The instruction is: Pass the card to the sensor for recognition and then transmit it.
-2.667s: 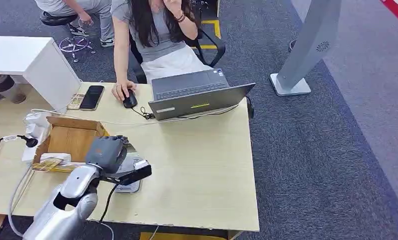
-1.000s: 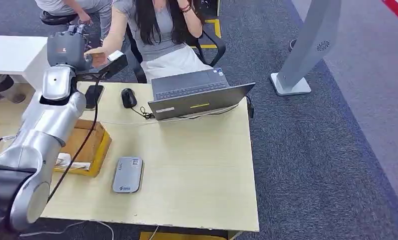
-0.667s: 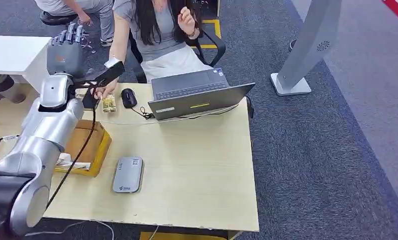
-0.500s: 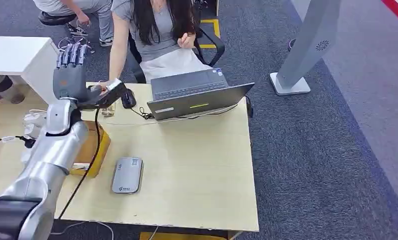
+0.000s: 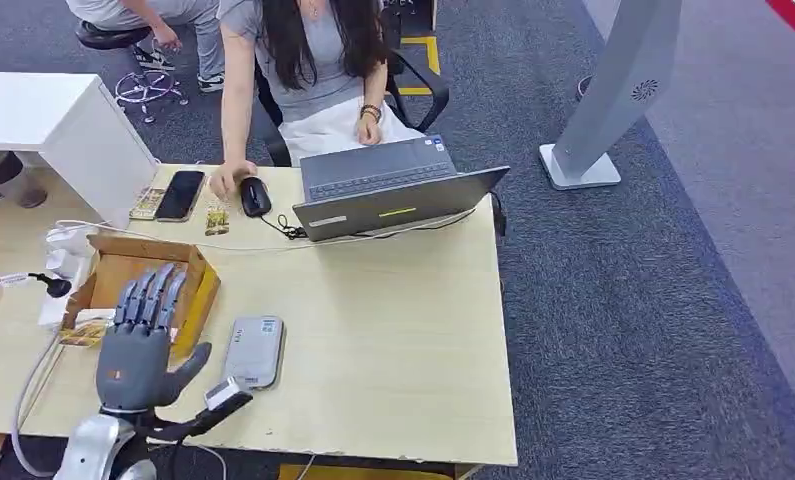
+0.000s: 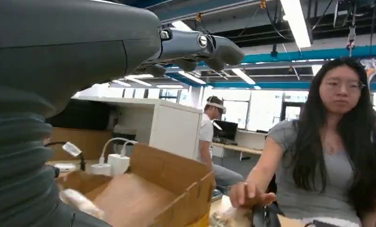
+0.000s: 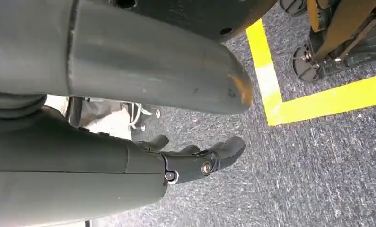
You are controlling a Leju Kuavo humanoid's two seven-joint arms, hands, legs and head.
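Left hand: my left hand (image 5: 141, 340) was back down low at the near edge of the table (image 5: 393, 340), fingers spread and upright, palm empty. A moment earlier it had been raised far out toward the person (image 5: 303, 60) across the table; now it had dropped right back beside the cardboard box (image 5: 123, 270).
Card: gone from my grip! It looked to be lying by the person's hand (image 5: 223, 180), just beside the black mouse (image 5: 255, 197) and the phone (image 5: 181, 194), a small pale-patterned piece (image 5: 216, 217). Too small to read, so I took it for the card rather than knew it.
Sensor: the grey reader (image 5: 254, 351) lay flat on the table just beside my left hand, nothing on it.
Handover: judging by the empty palm and the card's spot, the passing step seemed done, with the scan behind it.
Right hand: my right hand (image 7: 195, 163) hung by my side over grey carpet near a yellow floor line (image 7: 318, 101), fingers loosely curved, holding nothing that I could see; whether they were fully closed, I couldn't tell.
Left wrist view: the box's open flaps (image 6: 167, 184) close by, the person's hand (image 6: 247, 194) resting on the table beyond.
What's left: little, I'd say, beyond settling the arm.
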